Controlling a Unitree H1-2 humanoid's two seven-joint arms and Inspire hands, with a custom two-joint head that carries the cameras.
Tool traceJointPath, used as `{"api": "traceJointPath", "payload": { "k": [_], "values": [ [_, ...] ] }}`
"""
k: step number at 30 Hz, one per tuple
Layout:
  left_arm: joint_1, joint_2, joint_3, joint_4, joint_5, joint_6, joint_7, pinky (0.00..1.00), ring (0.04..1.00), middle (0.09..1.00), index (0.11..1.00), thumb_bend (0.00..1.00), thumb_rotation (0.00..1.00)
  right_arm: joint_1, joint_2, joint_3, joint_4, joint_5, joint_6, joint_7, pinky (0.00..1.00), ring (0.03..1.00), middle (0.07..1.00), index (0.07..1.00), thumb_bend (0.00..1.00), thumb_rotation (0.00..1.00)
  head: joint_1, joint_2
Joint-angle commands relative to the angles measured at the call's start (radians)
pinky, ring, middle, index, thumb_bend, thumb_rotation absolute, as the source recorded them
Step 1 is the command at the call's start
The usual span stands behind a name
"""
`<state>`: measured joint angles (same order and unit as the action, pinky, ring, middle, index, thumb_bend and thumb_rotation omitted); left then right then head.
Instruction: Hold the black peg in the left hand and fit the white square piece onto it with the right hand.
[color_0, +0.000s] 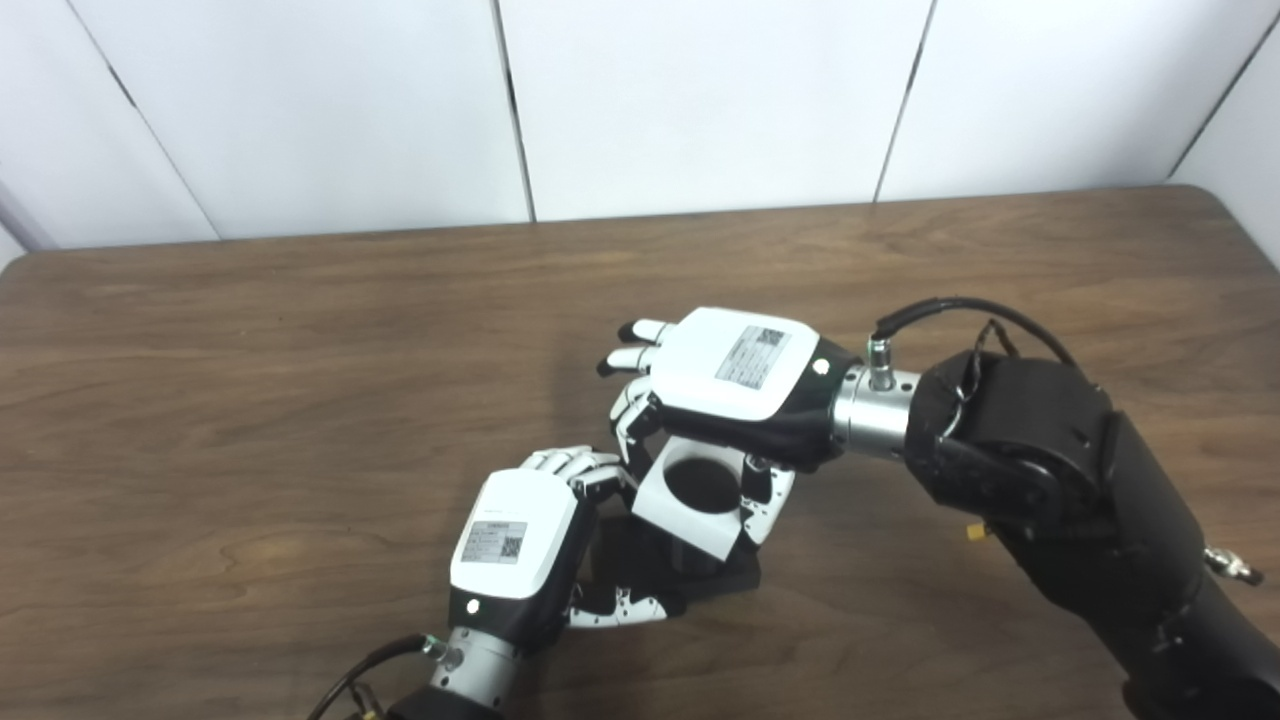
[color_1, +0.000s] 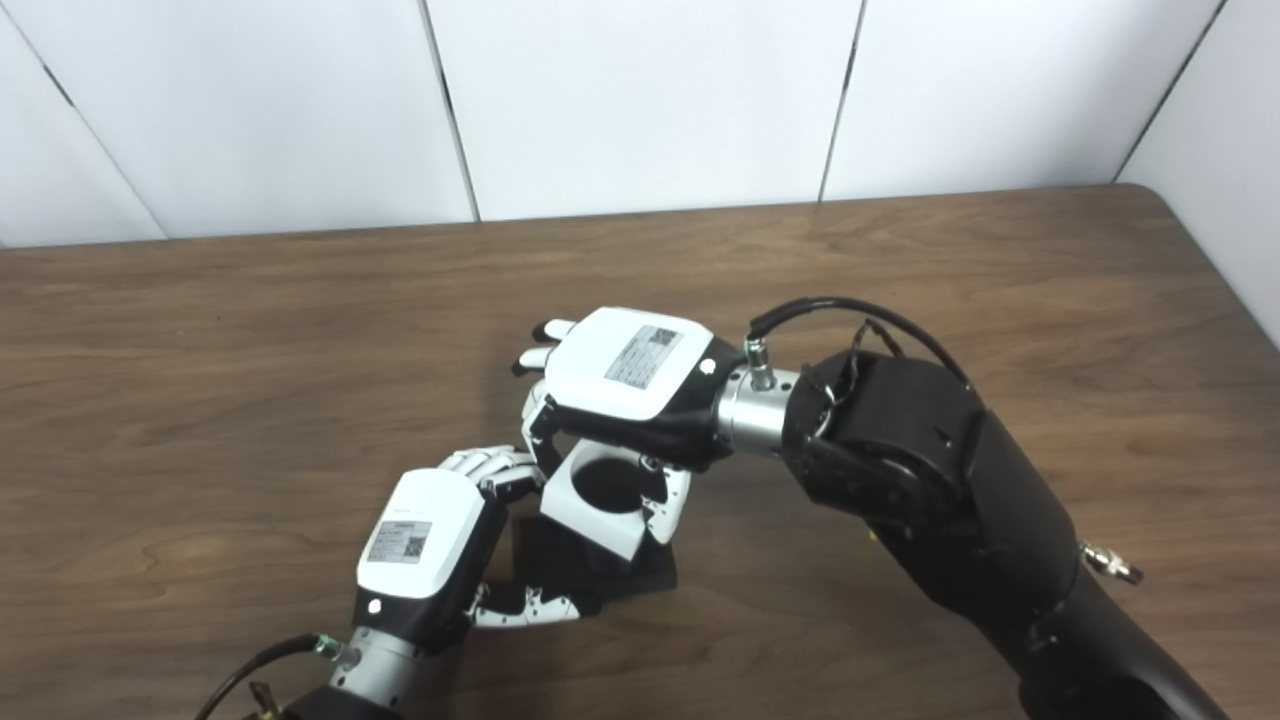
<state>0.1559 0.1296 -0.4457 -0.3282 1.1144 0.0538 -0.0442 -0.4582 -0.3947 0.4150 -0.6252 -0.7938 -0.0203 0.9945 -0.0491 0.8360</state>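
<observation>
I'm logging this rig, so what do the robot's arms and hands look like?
Both hands, left hand and right hand, have white backs carrying code-printed labels, black palms, and white fingers with black tips. Silver wrist cuffs join bulky black arms; a black cable loops at each wrist.

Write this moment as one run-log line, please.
left hand: shut on black peg | right hand: shut on white square piece | piece over peg, seating unclear | table: wooden

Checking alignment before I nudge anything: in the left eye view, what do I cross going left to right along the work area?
left hand → white square piece, over the black peg → right hand → right forearm.
</observation>
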Motion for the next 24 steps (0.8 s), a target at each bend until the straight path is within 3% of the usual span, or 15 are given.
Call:
{"api": "traceJointPath", "payload": {
  "k": [1, 19, 20, 21, 22, 24],
  "values": [
    [0.011, 0.006, -0.009, -0.002, 0.021, 0.010, -0.041, 0.80, 0.790, 0.740, 0.486, 0.52, 0.05, -0.022, -0.005, -0.008, -0.018, -0.021, -0.030, -0.029, 1.00, 0.931, 0.775, 0.484, 0.52, 0.13, 0.000, 0.002],
    [0.008, 0.007, -0.014, -0.008, 0.024, 0.017, -0.044, 0.80, 0.787, 0.738, 0.486, 0.52, 0.05, 0.020, 0.009, 0.014, 0.004, -0.066, -0.058, -0.039, 1.00, 0.913, 0.771, 0.489, 0.53, 0.14, 0.000, 0.004],
    [0.007, 0.007, -0.014, -0.008, 0.024, 0.017, -0.044, 0.80, 0.788, 0.738, 0.486, 0.52, 0.05, 0.017, 0.008, 0.016, 0.002, -0.073, -0.053, -0.025, 1.00, 0.917, 0.778, 0.551, 0.73, 0.17, 0.000, 0.004],
    [0.007, 0.007, -0.015, -0.008, 0.025, 0.018, -0.044, 0.80, 0.788, 0.738, 0.486, 0.52, 0.05, 0.015, 0.008, 0.017, -0.001, -0.080, -0.047, -0.010, 1.00, 0.923, 0.790, 0.600, 0.84, 0.22, 0.000, 0.004],
    [0.007, 0.007, -0.015, -0.008, 0.027, 0.019, -0.045, 0.80, 0.789, 0.739, 0.486, 0.52, 0.05, 0.011, 0.008, 0.018, -0.003, -0.088, -0.041, 0.006, 1.00, 0.930, 0.803, 0.640, 0.92, 0.27, 0.000, 0.004],
    [0.008, 0.007, -0.015, -0.010, 0.028, 0.019, -0.045, 0.80, 0.790, 0.740, 0.486, 0.52, 0.05, 0.004, 0.010, 0.017, -0.011, -0.100, -0.027, 0.040, 1.00, 0.946, 0.825, 0.688, 0.98, 0.34, 0.002, 0.007]
  ]
}}
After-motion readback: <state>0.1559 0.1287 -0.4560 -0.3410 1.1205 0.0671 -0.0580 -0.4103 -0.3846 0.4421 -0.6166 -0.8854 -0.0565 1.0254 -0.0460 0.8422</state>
